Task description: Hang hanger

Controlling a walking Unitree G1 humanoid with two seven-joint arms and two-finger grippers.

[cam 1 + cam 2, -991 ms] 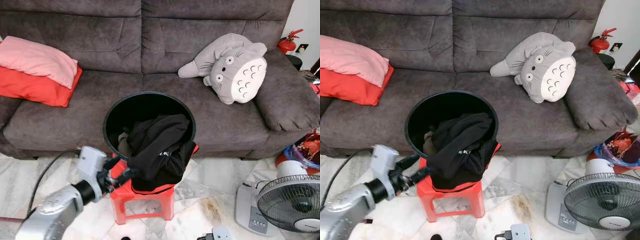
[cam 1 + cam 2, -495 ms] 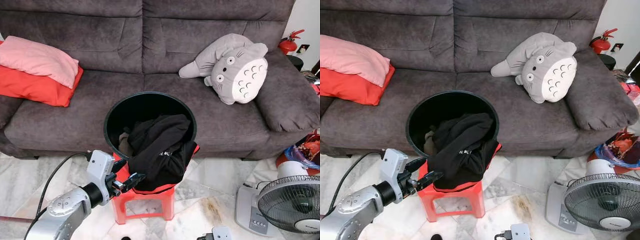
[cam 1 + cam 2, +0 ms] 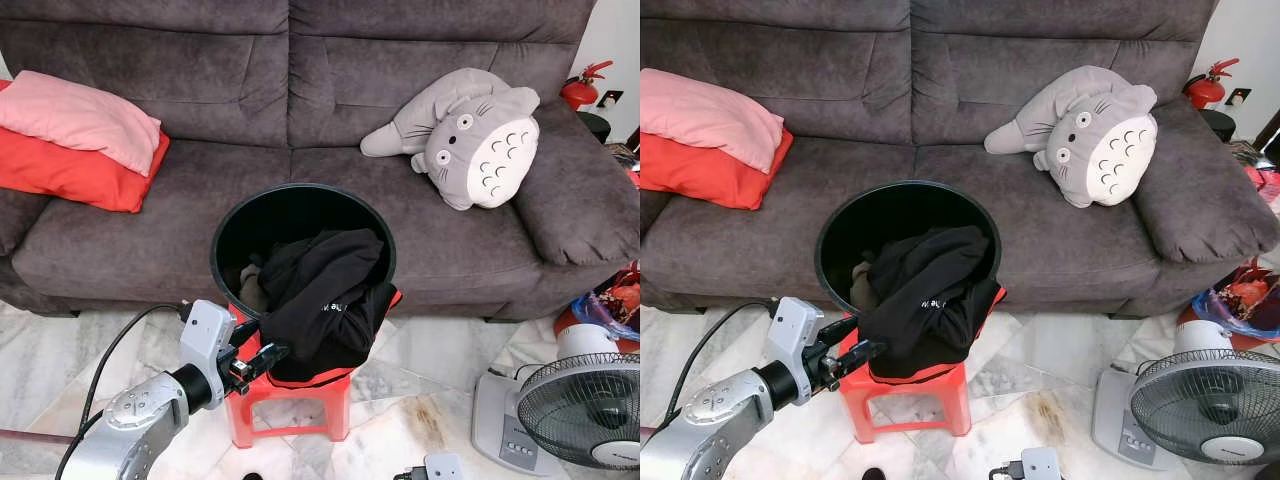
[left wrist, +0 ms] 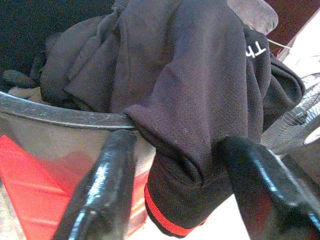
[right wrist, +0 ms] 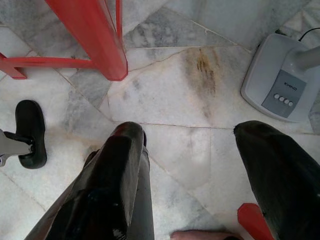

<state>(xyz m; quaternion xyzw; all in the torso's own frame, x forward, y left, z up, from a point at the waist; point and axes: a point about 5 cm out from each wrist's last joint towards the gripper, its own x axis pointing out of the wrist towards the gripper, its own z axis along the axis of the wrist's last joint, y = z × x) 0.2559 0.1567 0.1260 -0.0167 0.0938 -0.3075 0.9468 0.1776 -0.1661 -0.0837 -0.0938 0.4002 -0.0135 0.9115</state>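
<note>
Reaching toward the bin (image 3: pixel 300 200) on the red stool (image 3: pixel 285 400), the left gripper (image 3: pixel 255 352) sits at the bin's 7 o'clock with fingers spread, straddling a fold of the black garment (image 3: pixel 325 300) draped over the rim. Nothing is gripped. No hanger can be made out. Right gripper (image 5: pixel 192 190) hangs over the floor (image 5: pixel 165 110), fingers apart. Judged step: taking up the garment; next, close on the fold and lift.

white letters "TH" on black garment (image 4: pixel 200 90)
</note>
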